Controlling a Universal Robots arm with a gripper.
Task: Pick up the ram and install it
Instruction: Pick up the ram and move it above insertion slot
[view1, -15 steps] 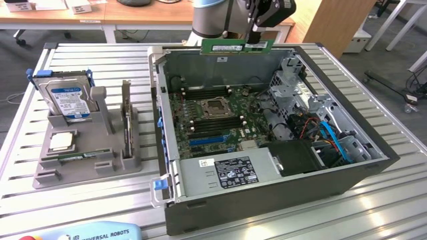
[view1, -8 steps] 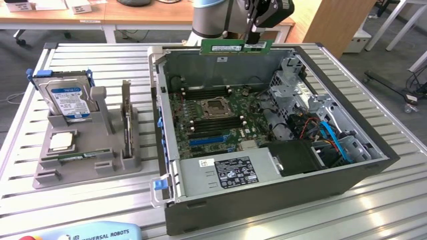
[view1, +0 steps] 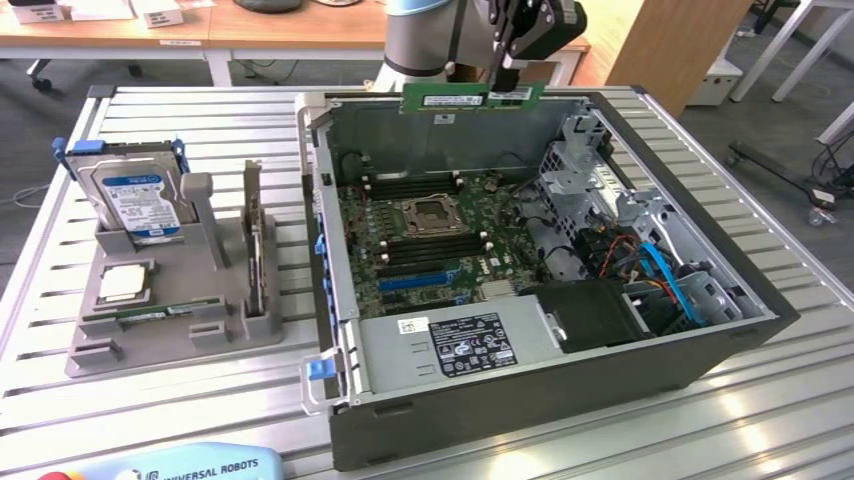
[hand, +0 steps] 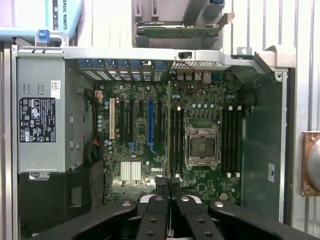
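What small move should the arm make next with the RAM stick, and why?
Probably a slow, straight descent toward the motherboard. The gripper is shut on the RAM stick, held level above the open computer case. In the wrist view its edge lies close to, and parallel with, the memory slots beside the CPU socket.

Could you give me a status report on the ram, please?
Tool shut on the ram. Ram above the open computer case, not seated. Nothing seen blocking the motherboard.
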